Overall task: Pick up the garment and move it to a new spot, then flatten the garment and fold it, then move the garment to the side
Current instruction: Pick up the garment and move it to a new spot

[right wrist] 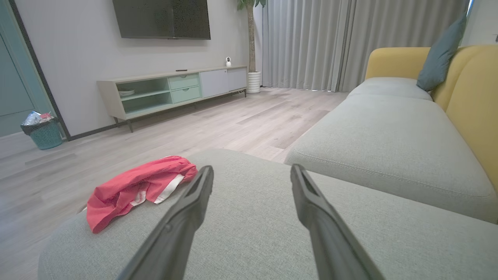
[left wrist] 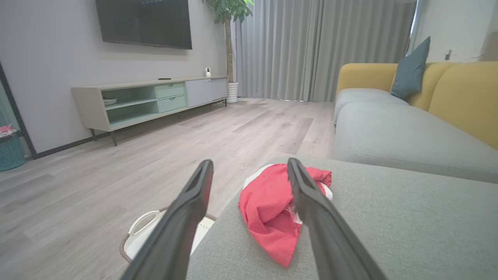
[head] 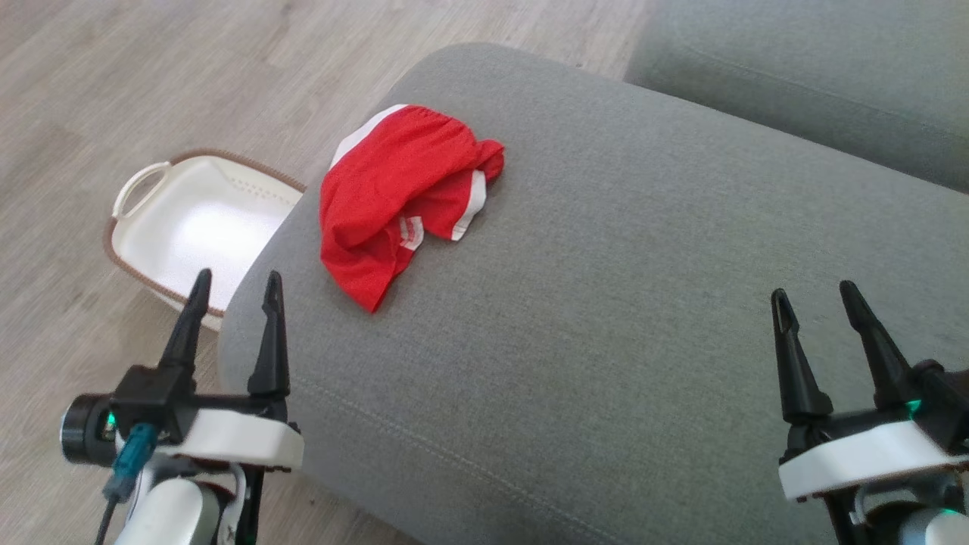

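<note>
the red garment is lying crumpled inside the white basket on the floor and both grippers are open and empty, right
Not quite. The red garment lies crumpled on the grey cushion, near the edge beside the white basket, not inside it; the head view shows this. The left gripper and right gripper are open and empty, as you said.

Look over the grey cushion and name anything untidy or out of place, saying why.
The red garment lies crumpled near the cushion's left edge, bunched over itself with white trim showing unevenly. Nothing else stands out.
</note>
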Robot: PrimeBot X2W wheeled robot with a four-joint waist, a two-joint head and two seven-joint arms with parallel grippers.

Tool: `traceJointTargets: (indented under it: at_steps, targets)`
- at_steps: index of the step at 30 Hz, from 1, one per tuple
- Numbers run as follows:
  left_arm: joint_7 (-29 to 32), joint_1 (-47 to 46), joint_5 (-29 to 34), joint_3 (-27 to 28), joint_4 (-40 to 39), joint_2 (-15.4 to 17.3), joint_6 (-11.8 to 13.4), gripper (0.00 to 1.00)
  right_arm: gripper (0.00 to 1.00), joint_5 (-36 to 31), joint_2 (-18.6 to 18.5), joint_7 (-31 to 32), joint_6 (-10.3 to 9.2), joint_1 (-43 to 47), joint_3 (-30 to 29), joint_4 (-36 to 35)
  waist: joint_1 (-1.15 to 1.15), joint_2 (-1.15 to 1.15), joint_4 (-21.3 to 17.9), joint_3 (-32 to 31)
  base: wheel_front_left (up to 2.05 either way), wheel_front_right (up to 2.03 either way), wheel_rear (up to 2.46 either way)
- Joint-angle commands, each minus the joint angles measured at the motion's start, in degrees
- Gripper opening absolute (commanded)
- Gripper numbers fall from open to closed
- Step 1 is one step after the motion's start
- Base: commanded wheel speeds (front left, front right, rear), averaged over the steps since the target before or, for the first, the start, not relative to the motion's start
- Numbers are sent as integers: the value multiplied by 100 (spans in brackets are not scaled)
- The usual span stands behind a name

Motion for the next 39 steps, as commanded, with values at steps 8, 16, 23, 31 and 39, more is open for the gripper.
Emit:
traceJointTargets:
  at_steps: [8, 16, 23, 31, 39]
  targets:
    - [-69, -408, 127, 560, -247, -149, -146, 100, 100, -101, -44, 45, -4, -465, 139, -210, 0, 0, 122, 261, 0, 0, 0]
    - [-69, -627, 151, 963, -38, -481, -422, 100, 100, -236, -135, 272, -4, -743, 169, -453, 0, 0, -67, 892, 0, 0, 0]
    - [-69, -1369, 118, 1296, 875, -976, -910, 100, 100, -377, -335, 614, -4, -1087, 155, -788, 0, 0, -318, 1750, 0, 0, 0]
    - [-70, -2686, 178, 1697, 2945, -1314, -1647, 100, 100, -442, -548, 911, -4, -1417, 105, -1049, 0, 0, -521, 2482, 0, 0, 0]
    - [-70, -3608, 205, 1804, 4879, -1301, -2056, 100, 100, -464, -580, 991, -4, -1535, 87, -1140, 0, 0, -633, 2677, 0, 0, 0]
